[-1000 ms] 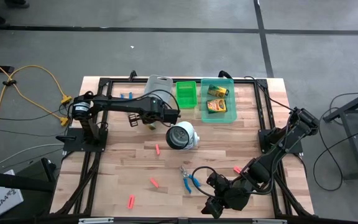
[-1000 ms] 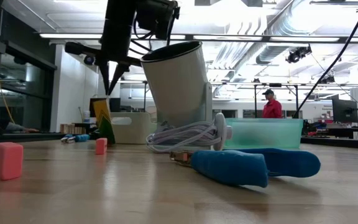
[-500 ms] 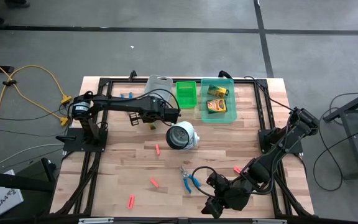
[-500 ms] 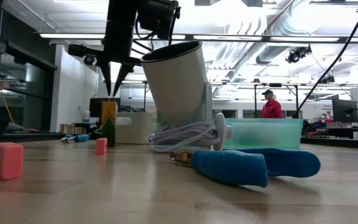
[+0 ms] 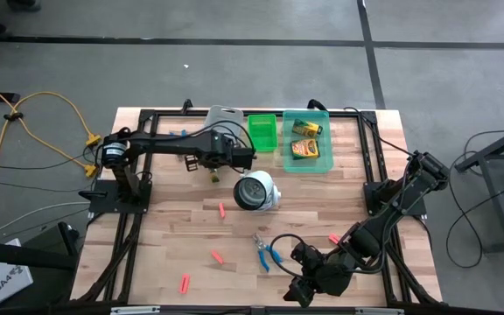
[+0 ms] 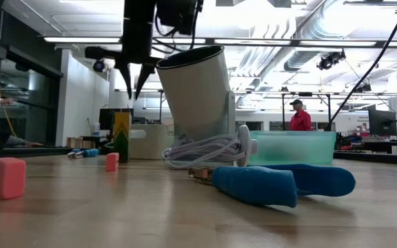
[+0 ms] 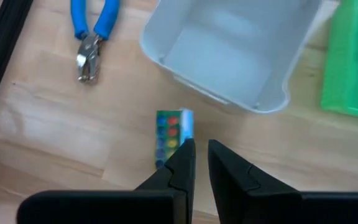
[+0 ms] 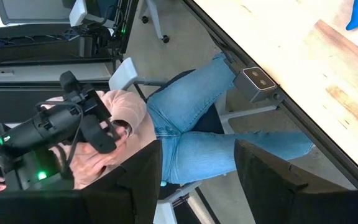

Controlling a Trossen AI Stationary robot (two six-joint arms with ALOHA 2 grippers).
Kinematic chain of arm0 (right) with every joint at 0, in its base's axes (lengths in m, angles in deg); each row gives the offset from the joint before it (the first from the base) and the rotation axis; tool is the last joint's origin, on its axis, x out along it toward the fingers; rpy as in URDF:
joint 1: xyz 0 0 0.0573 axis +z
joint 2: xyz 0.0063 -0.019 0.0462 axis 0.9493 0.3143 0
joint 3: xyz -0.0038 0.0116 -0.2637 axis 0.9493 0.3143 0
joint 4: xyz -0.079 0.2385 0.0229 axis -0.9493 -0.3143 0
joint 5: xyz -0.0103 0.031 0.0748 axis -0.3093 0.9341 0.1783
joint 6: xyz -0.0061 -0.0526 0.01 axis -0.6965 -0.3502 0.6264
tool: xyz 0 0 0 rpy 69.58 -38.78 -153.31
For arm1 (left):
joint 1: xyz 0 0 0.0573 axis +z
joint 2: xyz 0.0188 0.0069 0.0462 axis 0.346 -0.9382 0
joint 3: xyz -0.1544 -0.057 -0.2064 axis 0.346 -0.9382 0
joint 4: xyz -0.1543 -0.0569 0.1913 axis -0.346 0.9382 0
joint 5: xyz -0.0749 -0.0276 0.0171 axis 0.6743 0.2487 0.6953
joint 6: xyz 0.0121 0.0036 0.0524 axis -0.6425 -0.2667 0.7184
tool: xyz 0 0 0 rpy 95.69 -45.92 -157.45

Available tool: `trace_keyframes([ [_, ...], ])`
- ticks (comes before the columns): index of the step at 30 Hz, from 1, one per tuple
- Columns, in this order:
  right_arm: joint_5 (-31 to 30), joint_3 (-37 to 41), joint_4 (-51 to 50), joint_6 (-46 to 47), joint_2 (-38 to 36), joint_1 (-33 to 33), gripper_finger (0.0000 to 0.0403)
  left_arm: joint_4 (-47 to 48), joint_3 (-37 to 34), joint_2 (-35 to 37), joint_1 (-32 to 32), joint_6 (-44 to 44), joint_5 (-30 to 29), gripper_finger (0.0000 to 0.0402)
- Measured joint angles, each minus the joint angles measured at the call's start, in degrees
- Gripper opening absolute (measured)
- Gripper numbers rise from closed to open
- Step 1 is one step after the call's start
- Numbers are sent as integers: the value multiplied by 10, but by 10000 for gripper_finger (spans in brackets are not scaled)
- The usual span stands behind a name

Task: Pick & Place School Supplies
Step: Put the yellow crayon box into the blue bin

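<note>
Risen off the crayon box (image 7: 174, 140), left pincer (image 7: 201, 163) hovers slightly parted.

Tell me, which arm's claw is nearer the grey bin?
Left. The left gripper hovers just beside the grey bin; the right gripper sits at the table's opposite edge.

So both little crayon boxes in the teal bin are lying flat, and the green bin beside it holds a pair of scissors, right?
Not quite: in the high view the green plastic bin holds nothing. The two small green-and-yellow crayon boxes do lie in the teal plastic bin.
</note>
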Motion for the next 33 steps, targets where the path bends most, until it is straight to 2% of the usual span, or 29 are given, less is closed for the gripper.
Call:
trace_keyframes([
  [9, 0, 0, 0, 0, 0, 0, 189, 1, 5, 0, 0, 64, -20, 40],
  [19, 0, 0, 0, 0, 0, 0, 189, -7, 6, 14, -9, 216, -98, 40],
  [24, 0, 0, 0, 0, 0, 0, 189, -75, 6, 56, -49, 308, -134, 40],
  [29, 0, 0, 0, 0, 0, 0, 189, -179, 7, 94, -100, 449, -135, 40],
  [33, 0, 0, 0, 0, 0, 0, 189, -224, 7, 101, -137, 514, -134, 40],
])
